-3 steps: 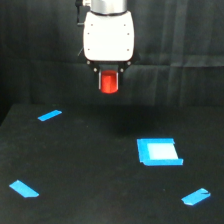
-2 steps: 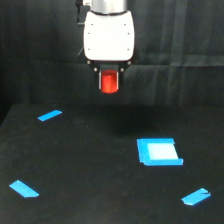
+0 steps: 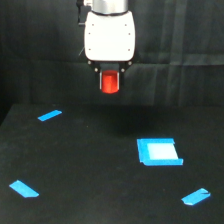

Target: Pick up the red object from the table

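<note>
I have the jaws (image 3: pixel 110 80) pinching the red cylinder (image 3: pixel 110 83), which hangs under the white gripper body (image 3: pixel 110 36) up in the air, well clear of the black desk (image 3: pixel 90 165) and in front of the dark curtain (image 3: pixel 190 40). On the desk I see a light blue square (image 3: pixel 159 151) toward the right, with a blue tape strip (image 3: pixel 49 115) at far left, another (image 3: pixel 24 189) at near left, and a third (image 3: pixel 195 197) at near right.
</note>
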### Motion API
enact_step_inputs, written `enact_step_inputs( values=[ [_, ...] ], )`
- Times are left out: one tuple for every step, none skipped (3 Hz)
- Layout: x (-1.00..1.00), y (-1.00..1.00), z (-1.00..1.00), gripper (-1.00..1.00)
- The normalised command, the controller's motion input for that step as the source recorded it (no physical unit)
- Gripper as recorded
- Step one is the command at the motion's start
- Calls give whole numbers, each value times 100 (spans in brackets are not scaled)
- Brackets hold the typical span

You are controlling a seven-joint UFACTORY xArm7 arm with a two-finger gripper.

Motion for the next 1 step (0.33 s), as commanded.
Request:
enact_step_inputs(
  values=[
    [7, -4, 2, -95]
  ],
)
